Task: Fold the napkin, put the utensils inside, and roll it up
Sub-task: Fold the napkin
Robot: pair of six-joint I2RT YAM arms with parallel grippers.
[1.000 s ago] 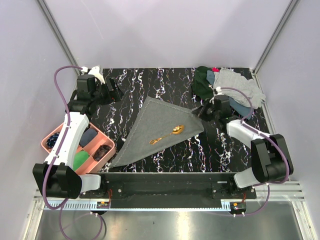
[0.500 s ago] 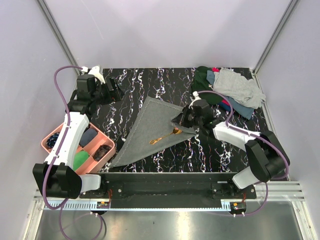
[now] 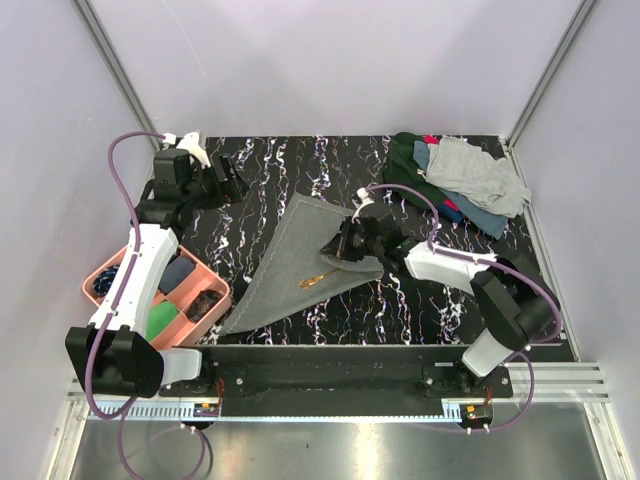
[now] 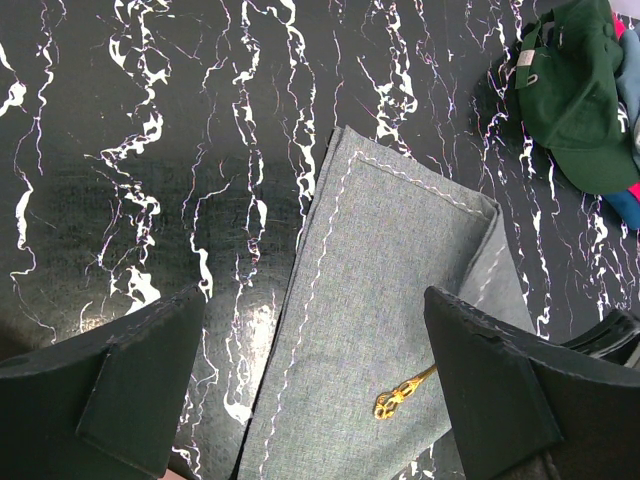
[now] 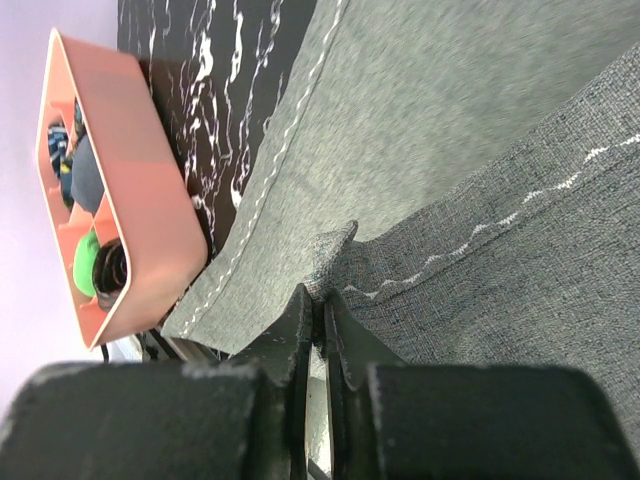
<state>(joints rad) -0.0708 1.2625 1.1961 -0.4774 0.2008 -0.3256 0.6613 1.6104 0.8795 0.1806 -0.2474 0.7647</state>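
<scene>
The grey napkin (image 3: 290,255) lies folded on the black marble table, also seen in the left wrist view (image 4: 380,280). My right gripper (image 3: 335,250) is shut on the napkin's right corner (image 5: 335,255) and holds it folded over the middle. A gold spoon (image 3: 318,278) lies on the napkin; only its handle end shows (image 4: 400,397), the bowl is hidden under the folded flap. My left gripper (image 3: 232,178) is open and empty at the table's far left, above bare table beside the napkin's top corner.
A pink compartment tray (image 3: 150,290) with dark and green items sits at the left front, also in the right wrist view (image 5: 110,190). A heap of green, grey and blue cloths (image 3: 455,180) lies at the far right; a green cap (image 4: 580,95) belongs to it.
My right gripper has moved left from the napkin's right edge, dragging the corner over the spoon. The spoon's bowl is now covered. The left arm has not moved.
</scene>
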